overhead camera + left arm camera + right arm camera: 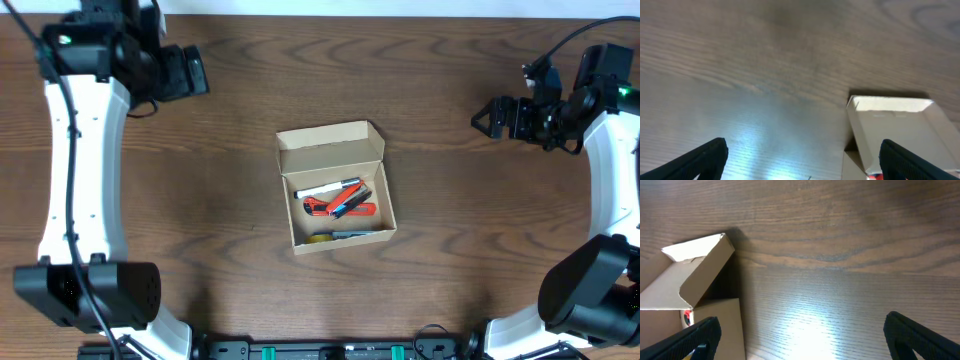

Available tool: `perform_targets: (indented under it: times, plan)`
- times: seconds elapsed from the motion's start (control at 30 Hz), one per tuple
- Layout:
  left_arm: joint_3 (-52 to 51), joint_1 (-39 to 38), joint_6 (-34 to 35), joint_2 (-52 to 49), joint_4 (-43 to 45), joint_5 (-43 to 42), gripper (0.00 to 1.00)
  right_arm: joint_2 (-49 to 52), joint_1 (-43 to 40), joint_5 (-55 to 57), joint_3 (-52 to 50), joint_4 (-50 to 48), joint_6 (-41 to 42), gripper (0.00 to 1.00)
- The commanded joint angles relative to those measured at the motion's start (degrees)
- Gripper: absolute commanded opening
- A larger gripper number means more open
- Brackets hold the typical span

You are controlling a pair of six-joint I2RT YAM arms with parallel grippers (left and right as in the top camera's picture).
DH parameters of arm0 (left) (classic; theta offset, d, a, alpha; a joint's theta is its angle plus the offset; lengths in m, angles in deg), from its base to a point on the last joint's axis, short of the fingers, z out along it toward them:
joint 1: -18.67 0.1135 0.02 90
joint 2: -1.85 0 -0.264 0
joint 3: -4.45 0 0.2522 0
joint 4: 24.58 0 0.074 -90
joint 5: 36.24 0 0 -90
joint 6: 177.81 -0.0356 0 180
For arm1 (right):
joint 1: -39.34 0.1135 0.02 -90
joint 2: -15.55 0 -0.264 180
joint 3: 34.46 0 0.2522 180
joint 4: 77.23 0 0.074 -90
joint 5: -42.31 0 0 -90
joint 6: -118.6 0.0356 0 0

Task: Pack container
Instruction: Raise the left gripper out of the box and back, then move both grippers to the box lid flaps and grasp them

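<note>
The tan cardboard container [338, 190] sits in the middle of the table with its flap lid [330, 150] open toward the back. Inside lie a red tool, a white marker, a blue and black piece and something yellow. My left gripper [190, 72] is at the far left back, open and empty, well away from the box. My right gripper [492, 117] is at the far right back, open and empty. The left wrist view shows the box lid [900, 127] at lower right by the right jaw, jaws wide. The right wrist view shows the box [695, 275] at left, jaws [802, 335] wide.
The brown wooden table [200, 220] lies all around the box. The arm bases stand at the front left [90, 290] and front right [590, 290] corners.
</note>
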Motion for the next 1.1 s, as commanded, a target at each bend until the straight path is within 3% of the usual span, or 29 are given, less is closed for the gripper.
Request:
perform_targets:
  times: [0.0,0.4,0.53,0.73,0.9,1.07]
  plan:
    - [-6.05,1.64,2.08,0.09,2.64,-1.64,0.95,-0.07,-0.17,-1.44,0.48,0.15,-0.07,0.99]
    - [-37.51,4.37,-0.02,15.06,19.28,-5.53,0.95,-0.04,-0.07,-1.03,0.42,2.38,-0.98,0.99]
    - [-46.69,5.79,0.0,19.56,26.77,-14.47,0.95,0.11,1.07,-1.36,-1.05,2.64,-0.96,0.99]
    - [-56.04,7.32,3.8,17.84,39.78,-30.14,0.95,2.01,3.26,-3.78,-5.14,0.0,-0.5,0.99]
    - [-58.27,7.98,5.62,13.44,45.88,-39.36,0.95,6.01,5.57,-8.22,-7.02,-1.29,-0.31,0.87]
    - [-58.27,7.98,8.24,8.83,48.94,-42.58,1.0,10.16,8.55,-9.03,-7.02,-1.79,-0.22,0.56]
